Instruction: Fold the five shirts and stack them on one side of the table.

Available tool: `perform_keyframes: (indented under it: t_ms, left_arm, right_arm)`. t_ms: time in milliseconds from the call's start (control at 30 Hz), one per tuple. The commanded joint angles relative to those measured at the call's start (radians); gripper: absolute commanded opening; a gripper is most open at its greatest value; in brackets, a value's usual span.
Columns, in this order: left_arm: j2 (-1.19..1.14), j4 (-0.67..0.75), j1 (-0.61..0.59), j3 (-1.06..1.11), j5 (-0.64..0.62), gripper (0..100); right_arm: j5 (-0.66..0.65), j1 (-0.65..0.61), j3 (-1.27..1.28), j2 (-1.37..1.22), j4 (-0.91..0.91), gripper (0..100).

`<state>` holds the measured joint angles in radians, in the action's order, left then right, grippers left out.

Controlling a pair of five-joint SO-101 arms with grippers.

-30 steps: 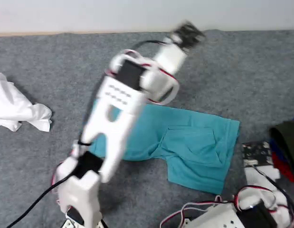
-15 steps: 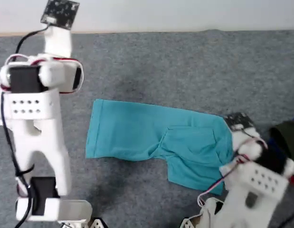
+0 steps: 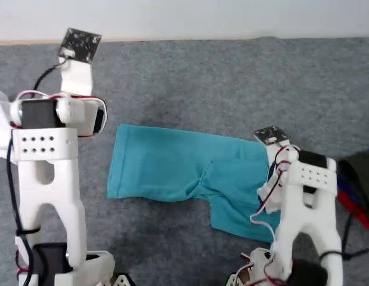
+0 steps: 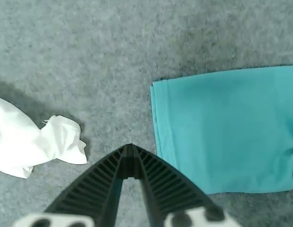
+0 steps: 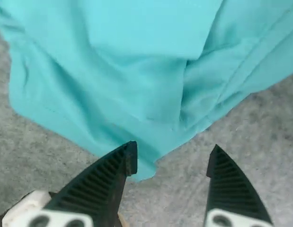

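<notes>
By the table's (image 3: 190,250) near edge, the right gripper (image 5: 173,147) hangs with jaws spread wide over the teal shirt's (image 3: 166,161) nearer hem. The teal shirt lies mid-table, partly folded. It looks light and limp (likely to sag and drag), so a hem corner seems the best place to pinch. Farther off, the left gripper (image 4: 132,150) hovers pressed together and empty between the shirt's left end and a crumpled white shirt (image 4: 32,144) at the left edge.

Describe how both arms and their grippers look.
Both arms are white with black motor blocks and rows of holes. The left arm carries black and red cables, the right arm red and white ones. The left gripper and right gripper are black, ribbed and pointed.
</notes>
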<state>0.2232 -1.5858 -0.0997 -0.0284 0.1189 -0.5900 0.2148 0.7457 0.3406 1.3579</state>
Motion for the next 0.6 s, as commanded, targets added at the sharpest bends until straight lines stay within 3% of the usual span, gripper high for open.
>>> perform_keyframes:
  t_ms: [0,567]
  left_arm:
    - [0.069,0.078,-0.005,0.079,-0.005,0]
    - [0.091,0.189,-0.002,0.193,0.025,0]
  right_arm:
    - [0.009,-0.010,-0.107,-0.056,-0.013,25.3]
    - [0.080,-0.110,-0.199,-0.292,-0.054,25.1]
